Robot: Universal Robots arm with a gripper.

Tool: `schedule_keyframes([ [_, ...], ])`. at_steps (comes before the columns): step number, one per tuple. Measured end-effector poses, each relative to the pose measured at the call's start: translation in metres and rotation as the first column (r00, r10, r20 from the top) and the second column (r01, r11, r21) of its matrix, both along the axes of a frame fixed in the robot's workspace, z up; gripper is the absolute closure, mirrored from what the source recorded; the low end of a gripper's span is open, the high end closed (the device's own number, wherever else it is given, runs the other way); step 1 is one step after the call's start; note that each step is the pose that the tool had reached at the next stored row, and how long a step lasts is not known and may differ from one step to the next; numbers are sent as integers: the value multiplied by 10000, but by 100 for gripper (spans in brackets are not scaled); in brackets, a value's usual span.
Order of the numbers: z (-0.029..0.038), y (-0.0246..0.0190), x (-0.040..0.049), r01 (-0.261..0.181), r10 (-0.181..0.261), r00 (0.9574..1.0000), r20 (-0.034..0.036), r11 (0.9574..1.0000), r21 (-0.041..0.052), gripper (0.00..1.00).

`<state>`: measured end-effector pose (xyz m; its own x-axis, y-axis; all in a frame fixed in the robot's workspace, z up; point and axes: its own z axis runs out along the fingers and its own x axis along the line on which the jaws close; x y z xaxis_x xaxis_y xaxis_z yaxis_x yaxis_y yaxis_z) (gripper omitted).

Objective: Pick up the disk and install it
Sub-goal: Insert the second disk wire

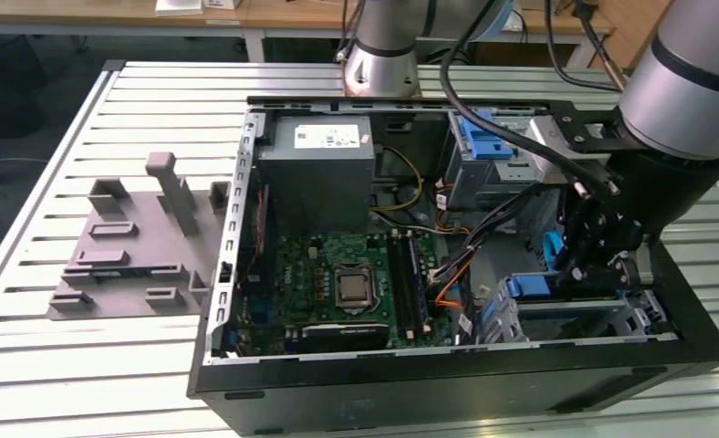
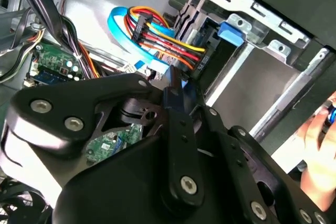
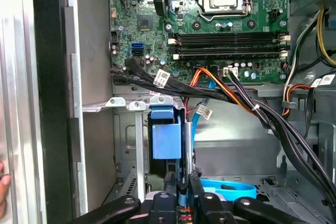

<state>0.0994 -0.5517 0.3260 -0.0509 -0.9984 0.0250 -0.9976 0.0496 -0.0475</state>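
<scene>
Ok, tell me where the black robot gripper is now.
The gripper is inside the open black computer case, at the exterior view's right, over the silver drive cage.

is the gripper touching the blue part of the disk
Touching. In the first wrist view the gripper closes on a thin blue edge just below the disk with its blue piece, no gap showing. In the second wrist view the gripper pinches the same blue edge.

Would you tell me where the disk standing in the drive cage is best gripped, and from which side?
Grip its thin exposed edge, across the thickness, coming from the case's open side. The disk stands on edge in the cage beside the blue latch, so its broad faces look walled in. The hand appears closed on that edge.
</scene>
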Motion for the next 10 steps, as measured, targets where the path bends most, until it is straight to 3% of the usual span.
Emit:
schedule_keyframes([
  [6, 176, 0, 0, 0, 0, 10000, 0, 10000, 4, 77],
  [10, 196, 0, 0, 0, 0, 10000, 0, 10000, 54, 77],
])
